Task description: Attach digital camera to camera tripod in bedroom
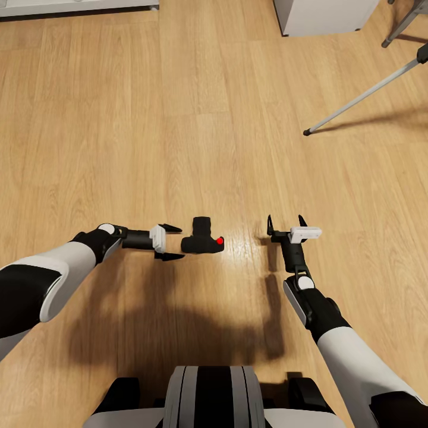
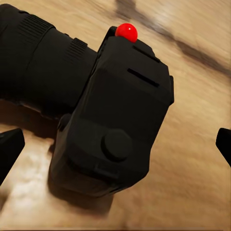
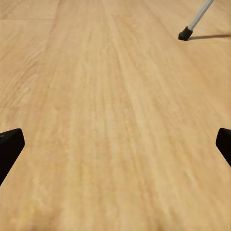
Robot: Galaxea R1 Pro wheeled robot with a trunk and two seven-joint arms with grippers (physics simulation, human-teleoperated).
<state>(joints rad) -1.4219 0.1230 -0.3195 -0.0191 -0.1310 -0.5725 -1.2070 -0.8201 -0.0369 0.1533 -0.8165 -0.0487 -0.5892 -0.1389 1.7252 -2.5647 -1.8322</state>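
1. The small black digital camera (image 1: 202, 236) with a red button is lying on the light wood floor (image 1: 178, 119).
2. The left gripper (image 1: 171, 242) is lining up with it, jaws spread and empty; step in hand appears to be pickup.
3. Next move calls for advancing, then closing on the body.

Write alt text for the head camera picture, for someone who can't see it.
A small black camera with a red button lies on a light wood floor between two robot arms. The open left gripper points at it from close by; the open right gripper hangs off to the other side. A silver tripod leg crosses the far right corner.

Matt black digital camera (image 1: 202, 239), glossy wood floor (image 1: 178, 131)
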